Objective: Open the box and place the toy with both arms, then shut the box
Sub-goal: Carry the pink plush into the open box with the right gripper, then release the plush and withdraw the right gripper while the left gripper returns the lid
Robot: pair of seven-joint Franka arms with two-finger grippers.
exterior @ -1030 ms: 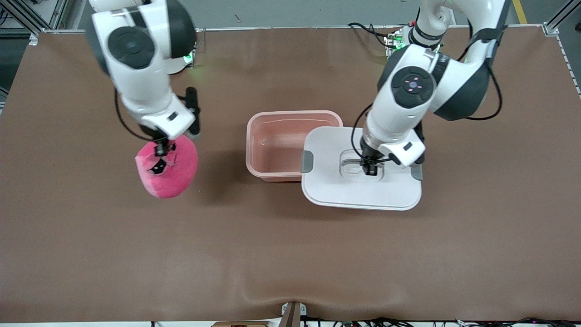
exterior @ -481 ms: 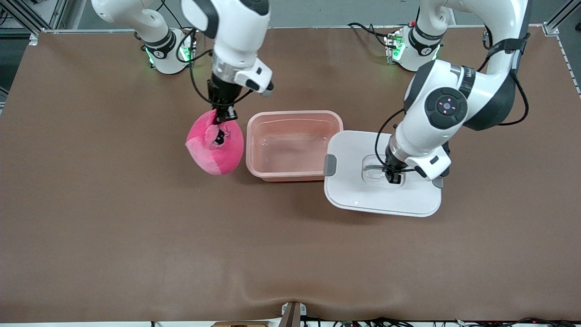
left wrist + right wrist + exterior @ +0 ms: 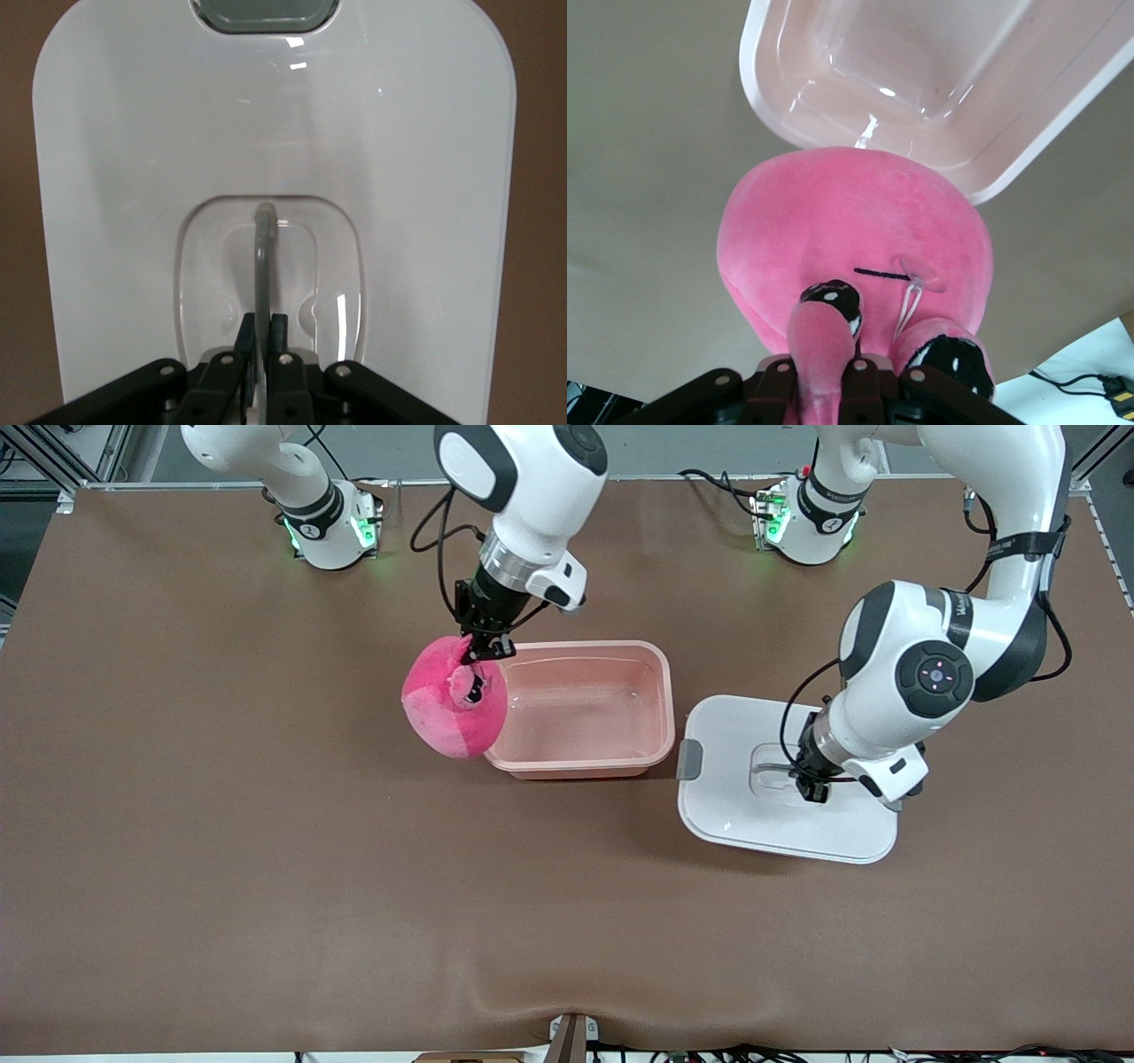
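The pink box (image 3: 576, 646) stands open, and its inside shows nothing in it. My right gripper (image 3: 483, 651) is shut on one eye stalk of the toy (image 3: 452, 713). The bright pink plush hangs over the box's rim at the right arm's end. In the right wrist view the toy (image 3: 850, 239) fills the middle, with the box (image 3: 757, 97) partly under it and the right gripper (image 3: 824, 372) clamped on the stalk. My left gripper (image 3: 813, 784) is shut on the grey handle (image 3: 262, 257) of the white lid (image 3: 735, 815). It holds the lid (image 3: 275, 133) beside the box, toward the left arm's end. The left gripper (image 3: 262, 332) pinches the handle tightly.
Brown table cover (image 3: 266, 886) lies bare around the box. The lid's grey clip (image 3: 689, 759) faces the box. Both arm bases (image 3: 328, 531) (image 3: 806, 522) stand at the table's edge farthest from the front camera. Cables run along the table's nearest edge (image 3: 709, 1052).
My right gripper has carried the toy from the right arm's end of the table to the box's rim. My left gripper has moved the lid off the box toward the left arm's end.
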